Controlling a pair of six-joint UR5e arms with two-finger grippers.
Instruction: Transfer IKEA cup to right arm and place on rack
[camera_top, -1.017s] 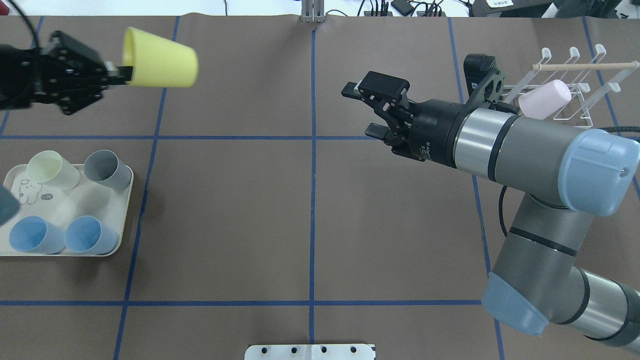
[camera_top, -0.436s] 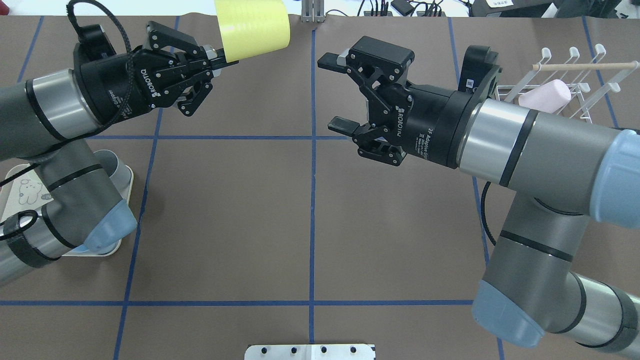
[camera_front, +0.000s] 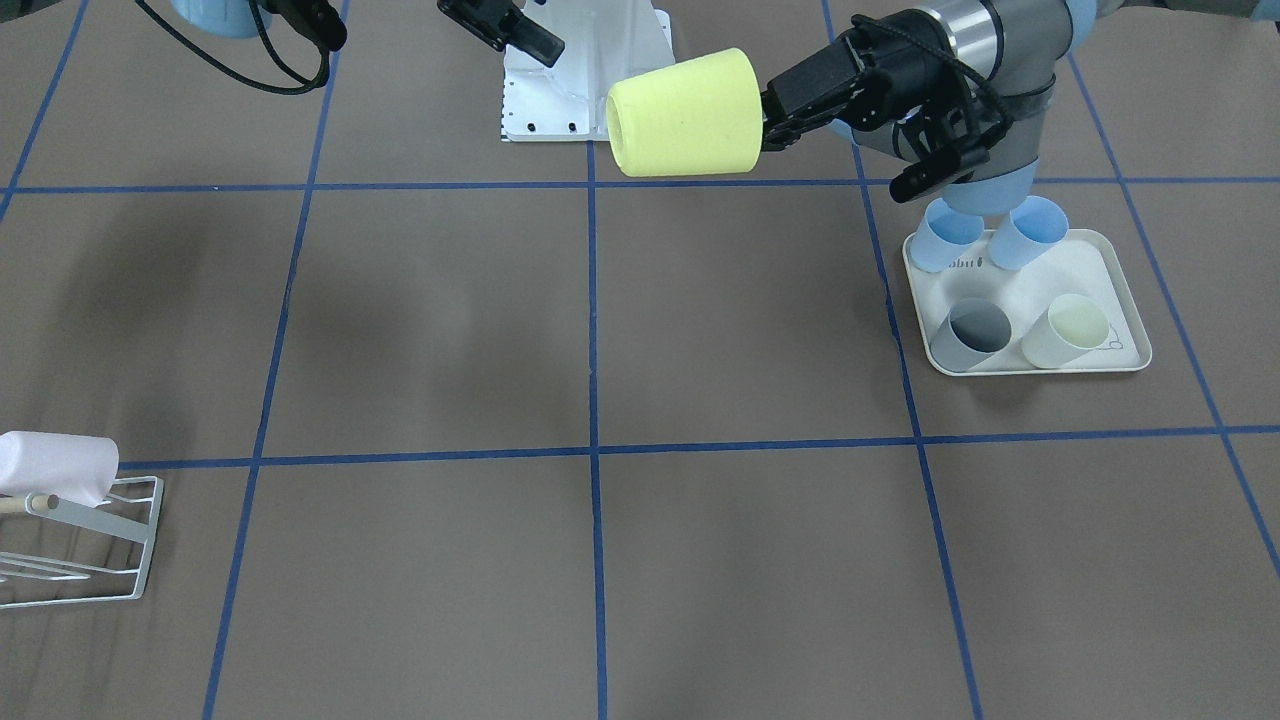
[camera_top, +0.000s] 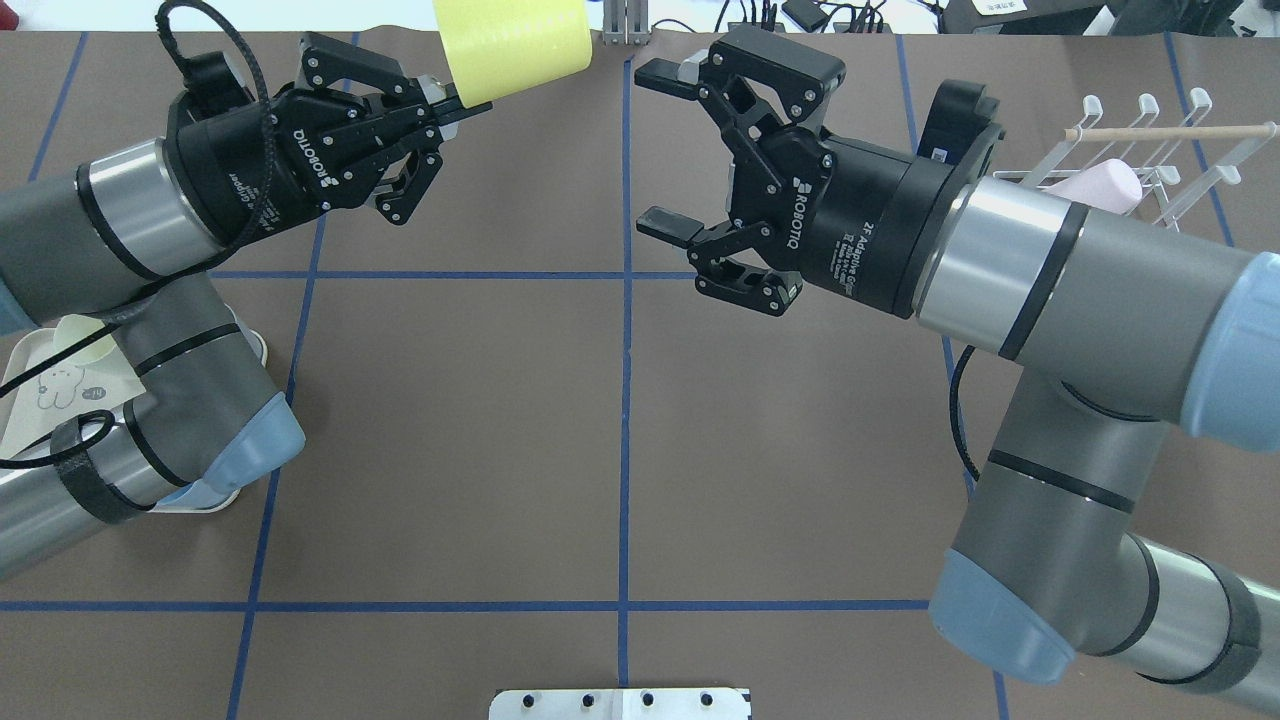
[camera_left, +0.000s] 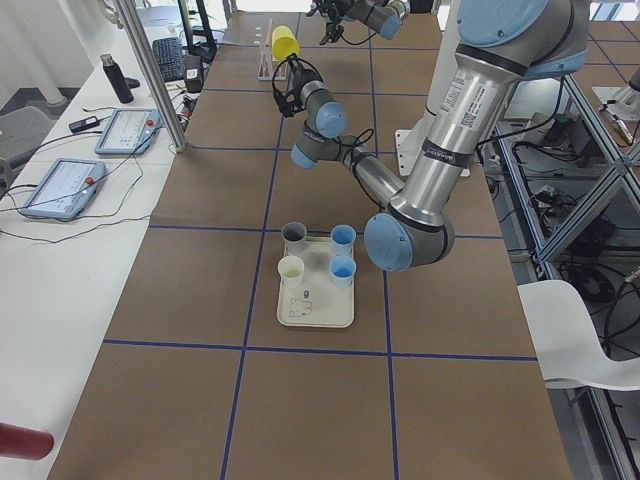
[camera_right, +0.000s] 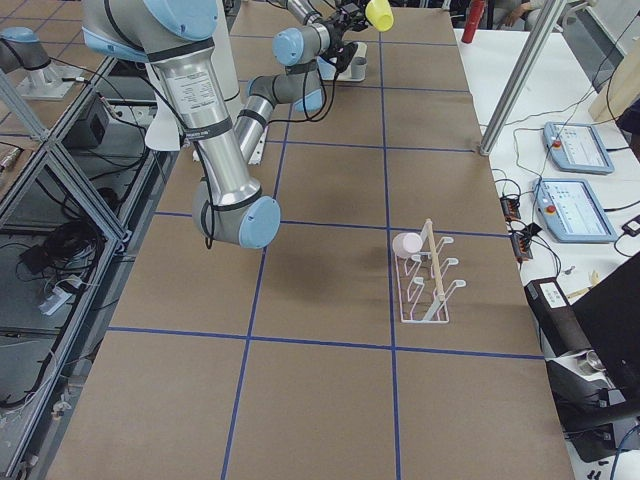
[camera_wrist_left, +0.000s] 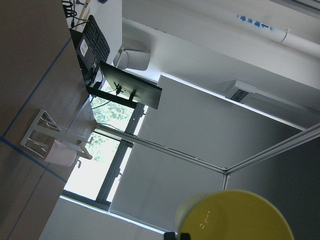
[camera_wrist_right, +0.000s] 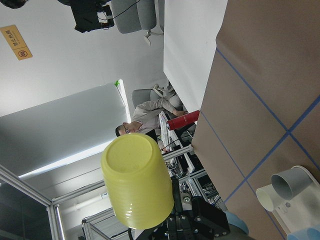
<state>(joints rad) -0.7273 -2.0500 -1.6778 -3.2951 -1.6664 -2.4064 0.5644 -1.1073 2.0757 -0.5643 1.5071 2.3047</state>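
The IKEA cup (camera_top: 510, 45) is bright yellow and lies on its side in the air over the table's far middle. My left gripper (camera_top: 458, 102) is shut on its rim, as the front view also shows at the cup (camera_front: 685, 113). My right gripper (camera_top: 660, 150) is open just right of the cup, its jaws wide apart and holding nothing. Its wrist view shows the cup's closed base (camera_wrist_right: 137, 187) facing it. The white wire rack (camera_top: 1165, 170) with a wooden rod stands at the far right and carries a pink cup (camera_top: 1095, 188).
A cream tray (camera_front: 1030, 368) on my left side holds a grey cup (camera_front: 975, 330), a pale yellow cup (camera_front: 1070, 328) and two blue cups (camera_front: 945, 240). My left arm's elbow hangs over it. Blue tape lines cross the brown table.
My left arm has swung the yellow cup from the far left to the far middle. My right gripper has moved up and left toward it, staying open.
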